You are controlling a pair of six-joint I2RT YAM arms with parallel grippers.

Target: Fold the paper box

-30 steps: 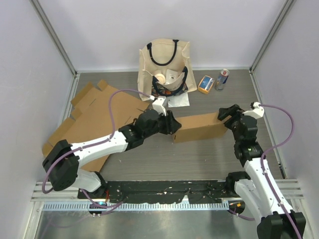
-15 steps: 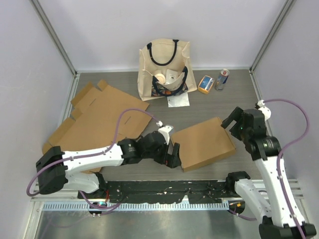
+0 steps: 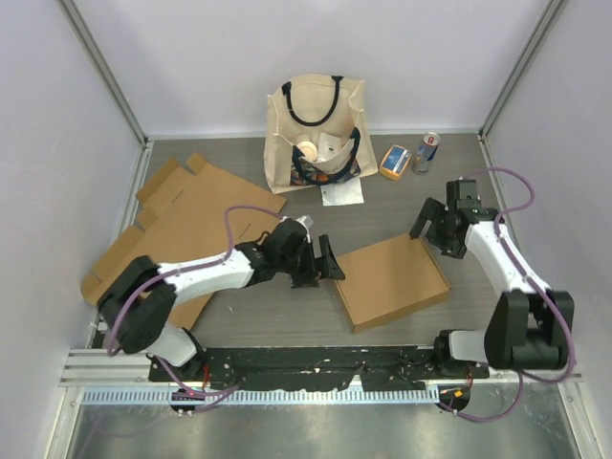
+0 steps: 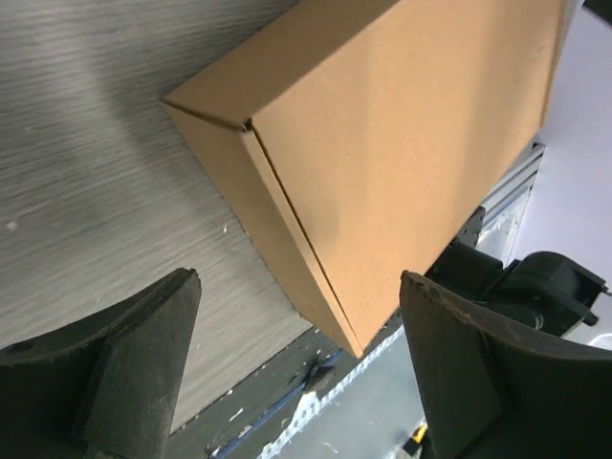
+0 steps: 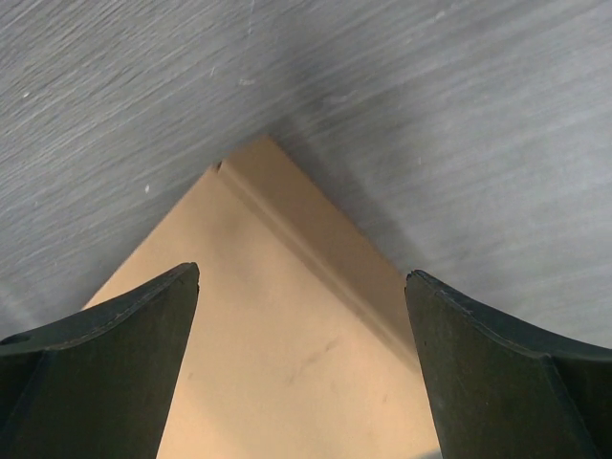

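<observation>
Looking down from overhead, I have the closed brown cardboard box [image 3: 392, 280] lying flat on the grey wood-grain table [image 3: 382, 215], lower right of centre. The left gripper [image 3: 328, 263] sits just beside its left edge, and the right gripper [image 3: 427, 228] is by its upper right corner. Flat brown cardboard sheets [image 3: 182, 225] lie at the left of the frame. A cream canvas tote bag [image 3: 316, 120] stands at top centre with a white paper slip [image 3: 342, 192] just below it. To the bag's right are a small orange packet [image 3: 395, 162], then a metal drink can [image 3: 426, 152].
</observation>
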